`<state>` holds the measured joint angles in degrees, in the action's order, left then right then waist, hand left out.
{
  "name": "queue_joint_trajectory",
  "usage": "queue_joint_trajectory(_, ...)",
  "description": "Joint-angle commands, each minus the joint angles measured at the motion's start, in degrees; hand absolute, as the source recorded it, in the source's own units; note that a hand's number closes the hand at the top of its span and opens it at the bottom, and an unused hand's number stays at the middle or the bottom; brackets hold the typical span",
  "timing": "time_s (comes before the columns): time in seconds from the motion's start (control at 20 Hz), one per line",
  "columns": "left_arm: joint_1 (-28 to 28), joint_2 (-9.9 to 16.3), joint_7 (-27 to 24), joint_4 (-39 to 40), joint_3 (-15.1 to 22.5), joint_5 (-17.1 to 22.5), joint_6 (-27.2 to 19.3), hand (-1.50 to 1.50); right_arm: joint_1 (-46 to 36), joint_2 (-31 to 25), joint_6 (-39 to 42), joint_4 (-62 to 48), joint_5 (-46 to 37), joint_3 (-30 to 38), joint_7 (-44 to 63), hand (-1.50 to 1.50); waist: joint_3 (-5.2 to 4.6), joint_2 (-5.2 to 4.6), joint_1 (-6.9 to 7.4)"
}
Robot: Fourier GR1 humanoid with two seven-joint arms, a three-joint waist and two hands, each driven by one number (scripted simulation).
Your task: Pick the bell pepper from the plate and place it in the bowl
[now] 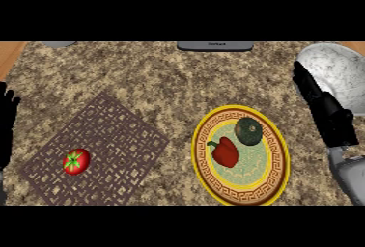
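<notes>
Head view: red bell pepper [225, 151] on the yellow-rimmed plate [279, 144], nothing picked up yet.

Right hand [321, 103] has straight fingers, holding nothing, by the speckled bowl [341, 72]; left hand [8, 116] rests open at the left edge. Risk, I'd say: grabbing the dark green vegetable [249, 131] just beside the pepper. Bowl's cut off at the frame's right edge; open counter left of the plate.

On the counter [178, 82], the bell pepper [225, 151] lies on the plate [279, 166] beside a squash [249, 131], the bowl [342, 72] behind to the right, a tomato [76, 161] on the mat [107, 130] to the left.
</notes>
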<state>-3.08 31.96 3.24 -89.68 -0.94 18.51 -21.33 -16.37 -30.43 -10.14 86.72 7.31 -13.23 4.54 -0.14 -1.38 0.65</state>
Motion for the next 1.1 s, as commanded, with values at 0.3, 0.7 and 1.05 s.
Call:
queue_joint_trajectory(0.3,-2.0,-0.5,-0.4,0.6,5.7,-2.4,4.1,0.0,-15.8,-14.4,16.7,7.1,-14.5,-7.5,-9.8,1.5,-1.63,2.63,-0.99)
queue_joint_trajectory(0.7,-2.7,-3.9,-0.1,1.5,7.1,-5.0,4.3,0.0,14.8,-12.0,8.2,14.6,-17.3,-7.2,-26.9,-1.5,0.16,1.57,-1.88)
queue_joint_trajectory(1.05,-4.1,-6.5,2.4,1.4,4.9,-7.5,7.5,0.0,13.4,-11.0,15.3,17.4,-17.7,2.2,-20.3,-1.5,0.13,1.43,-0.76)
